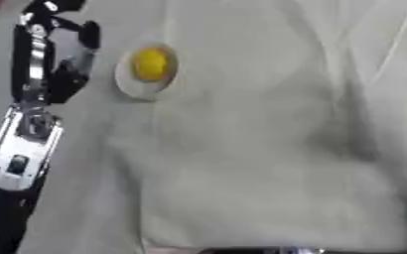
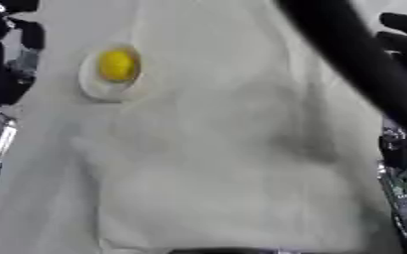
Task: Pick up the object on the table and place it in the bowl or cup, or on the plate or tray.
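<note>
Your left arm runs up the surface's left edge — its hand, curled and empty, sits just left of the yellow ball, already on the plate.

A pale, cream-coloured cloth covers most of the frame — creased, with a long fold running down its left part. Grey table shows along the left side and in the upper left corner.

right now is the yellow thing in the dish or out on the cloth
In: the yellow thing sits inside the pale dish, whose rim shows around it.
</note>
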`<state>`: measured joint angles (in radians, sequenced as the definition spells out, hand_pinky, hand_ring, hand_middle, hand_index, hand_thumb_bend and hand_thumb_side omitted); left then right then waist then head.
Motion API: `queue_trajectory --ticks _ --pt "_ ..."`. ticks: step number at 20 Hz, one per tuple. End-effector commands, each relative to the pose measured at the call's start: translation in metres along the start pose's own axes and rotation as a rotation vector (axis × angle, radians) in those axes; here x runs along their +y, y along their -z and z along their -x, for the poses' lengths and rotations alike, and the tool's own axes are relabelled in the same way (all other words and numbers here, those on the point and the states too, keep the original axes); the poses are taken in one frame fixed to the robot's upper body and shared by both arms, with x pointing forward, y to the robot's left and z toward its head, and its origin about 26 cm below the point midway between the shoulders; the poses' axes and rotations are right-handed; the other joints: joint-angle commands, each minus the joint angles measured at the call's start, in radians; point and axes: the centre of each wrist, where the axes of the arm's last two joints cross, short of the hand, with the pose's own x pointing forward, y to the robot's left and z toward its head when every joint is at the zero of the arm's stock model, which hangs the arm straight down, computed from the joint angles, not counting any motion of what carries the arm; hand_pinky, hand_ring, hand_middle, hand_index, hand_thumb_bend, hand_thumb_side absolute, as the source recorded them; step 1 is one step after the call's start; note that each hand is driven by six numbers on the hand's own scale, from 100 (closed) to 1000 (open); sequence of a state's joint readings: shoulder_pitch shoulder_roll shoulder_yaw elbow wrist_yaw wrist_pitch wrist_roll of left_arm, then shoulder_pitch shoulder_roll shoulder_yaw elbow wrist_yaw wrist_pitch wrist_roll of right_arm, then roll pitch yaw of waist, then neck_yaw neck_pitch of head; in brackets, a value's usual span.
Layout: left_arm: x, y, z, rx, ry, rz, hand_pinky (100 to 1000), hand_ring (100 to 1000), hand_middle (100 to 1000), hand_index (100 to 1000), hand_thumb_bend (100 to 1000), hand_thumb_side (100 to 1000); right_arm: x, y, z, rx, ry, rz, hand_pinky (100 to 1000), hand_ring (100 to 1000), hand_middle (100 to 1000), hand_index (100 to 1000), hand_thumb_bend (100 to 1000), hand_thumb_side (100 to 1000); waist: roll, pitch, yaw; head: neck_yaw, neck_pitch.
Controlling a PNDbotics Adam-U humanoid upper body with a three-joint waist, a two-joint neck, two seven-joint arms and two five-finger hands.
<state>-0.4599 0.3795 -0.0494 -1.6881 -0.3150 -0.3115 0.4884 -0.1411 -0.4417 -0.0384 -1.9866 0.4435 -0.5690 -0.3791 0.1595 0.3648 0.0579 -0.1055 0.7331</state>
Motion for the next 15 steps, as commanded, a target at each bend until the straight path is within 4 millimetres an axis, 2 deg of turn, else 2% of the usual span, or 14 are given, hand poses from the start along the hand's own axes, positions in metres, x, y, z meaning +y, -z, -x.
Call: queue_trajectory --ticks 1,6,11,15 --pt "0.022 0.007 -0.018 -0.061 -0.073 -0.117 602 764 698 813 100 1000 -0.004 0.004 -0.001 -0.013 -0.019 0.003 273 624 790 788 100 894 -0.011 -0.015 0.005 -0.007 -0.015" --pt "0.029 -0.006 -0.035 -0.063 -0.183 -0.187 605 768 709 817 100 1000 -0.004 0.003 -0.001 -0.009 -0.026 0.018 276 628 788 788 100 894 -0.018 -0.013 0.011 -0.003 -0.019" --pt "0.032 -0.007 -0.048 -0.102 -0.241 -0.208 602 766 711 815 100 1000 -0.005 0.003 -0.001 -0.006 -0.034 0.047 279 630 785 789 100 899 -0.025 -0.011 0.014 0.004 -0.021" --pt "0.032 -0.007 -0.051 -0.108 -0.249 -0.221 593 761 707 813 105 1000 -0.005 0.003 -0.001 -0.006 -0.038 0.059 279 629 784 790 100 903 -0.029 -0.008 0.016 0.009 -0.022"
